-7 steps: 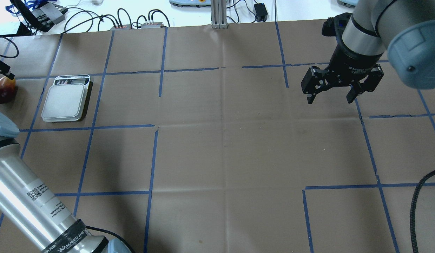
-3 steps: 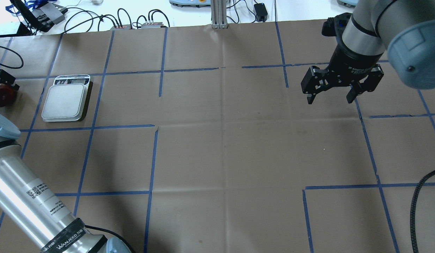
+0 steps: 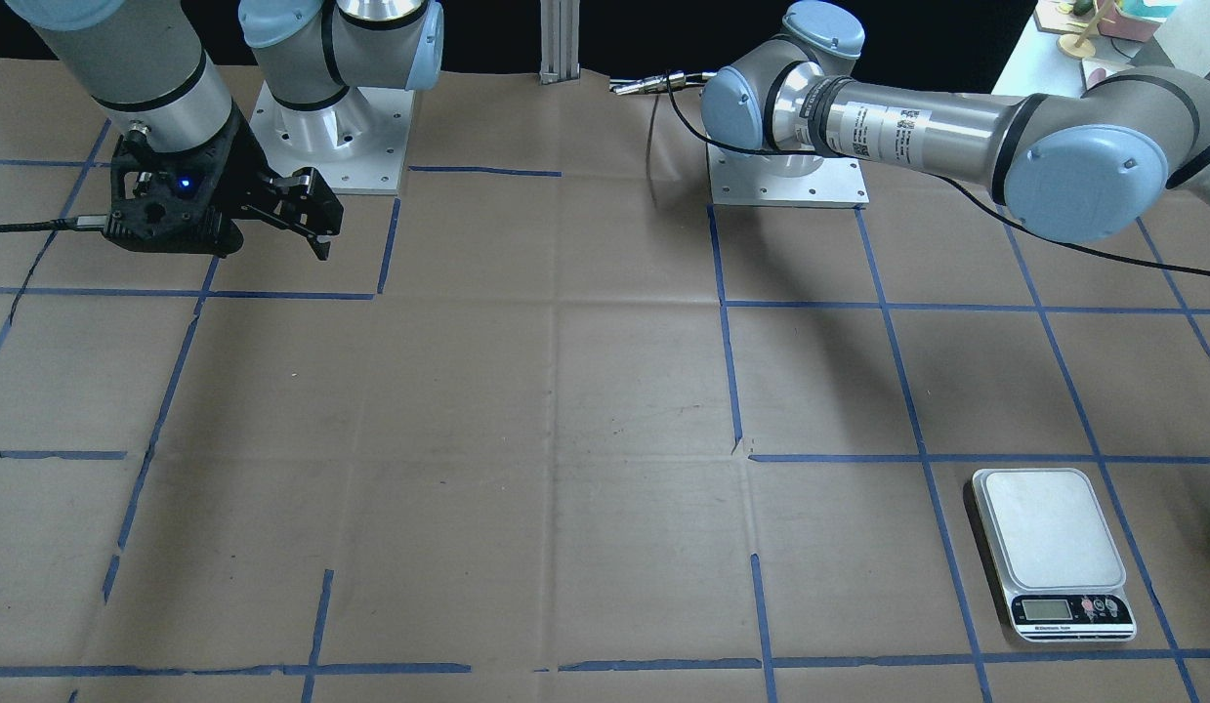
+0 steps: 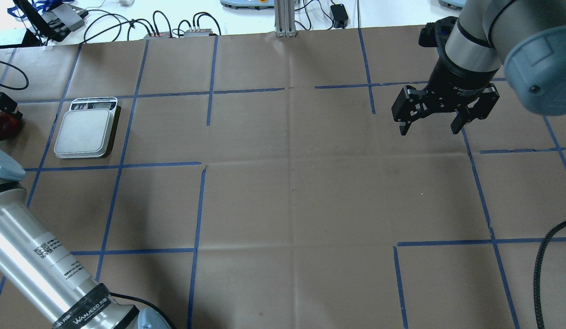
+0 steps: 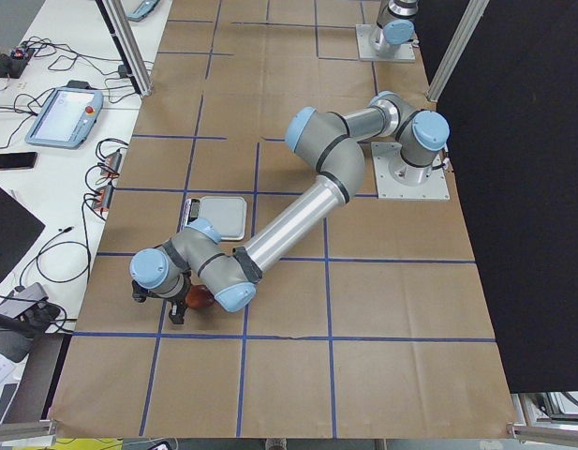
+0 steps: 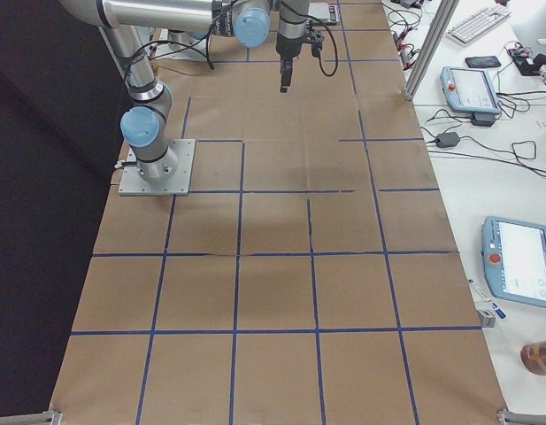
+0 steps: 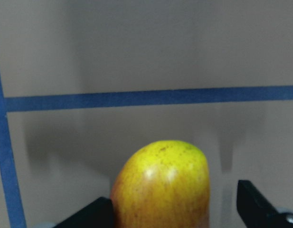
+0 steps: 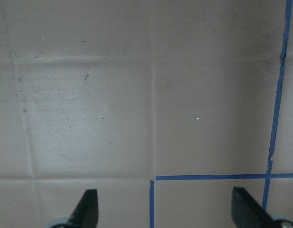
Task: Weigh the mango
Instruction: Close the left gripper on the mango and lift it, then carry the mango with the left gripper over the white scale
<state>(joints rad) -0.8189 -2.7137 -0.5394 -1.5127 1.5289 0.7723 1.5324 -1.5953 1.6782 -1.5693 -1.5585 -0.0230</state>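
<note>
The mango (image 7: 160, 185) lies on the brown paper at the table's far left; only its dark red side (image 4: 0, 127) shows in the overhead view. My left gripper (image 4: 2, 107) is low over it and open. In the left wrist view its fingers (image 7: 260, 209) straddle the yellow tip, with a gap on the right side. The white scale (image 4: 84, 132) stands just right of the mango, its platform bare; it also shows in the front view (image 3: 1049, 532). My right gripper (image 4: 429, 125) hangs open and empty above the table's far right.
Blue tape lines grid the brown paper. Cables and small boxes (image 4: 173, 32) lie beyond the far edge. A metal post (image 4: 285, 18) stands at the back middle. A black cable (image 4: 545, 256) runs along the near right.
My left gripper has come down over the mango, and it now hides the orange-yellow top that showed a second ago. The right arm has not moved.
</note>
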